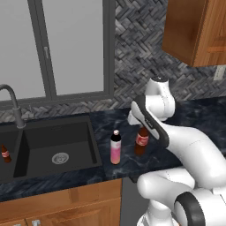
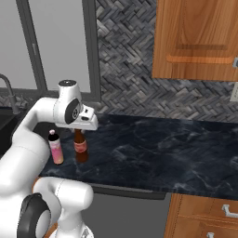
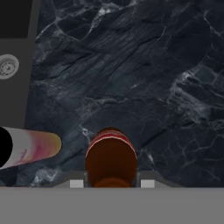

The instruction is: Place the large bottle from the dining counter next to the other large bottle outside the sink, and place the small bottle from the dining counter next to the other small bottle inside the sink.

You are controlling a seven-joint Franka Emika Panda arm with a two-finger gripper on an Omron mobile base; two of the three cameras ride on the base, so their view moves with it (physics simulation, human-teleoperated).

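The tool (image 3: 111, 183) points straight down over the dark marbled counter (image 2: 153, 148) to the right of the sink (image 1: 55, 148). It is clenched on the neck of the tall cola bottle (image 1: 141, 140); in the hand view the two tips sit tight against either side of the brown glass (image 3: 110, 162), with the red label ring visible below them.

The cola bottle stands upright with its base at the counter; whether it actually touches the surface cannot be told.

The pink bottle (image 1: 115, 148) stands upright just beside it, on the sink side, a small gap between the two. Both are outside the basin, near its right rim. In the right base view the pink bottle (image 2: 56, 147) is left of the cola bottle (image 2: 81, 146), in full view just right of the arm.

Inside the sink, at its far left, a small brown bottle with red label (image 1: 5, 154) stands upright. The round silver drain (image 1: 60, 158) lies in the middle of the basin floor. The grey tap (image 1: 13, 106) arches over the left rear edge.

Behind: window, herringbone tile wall, wood cabinet upper right.
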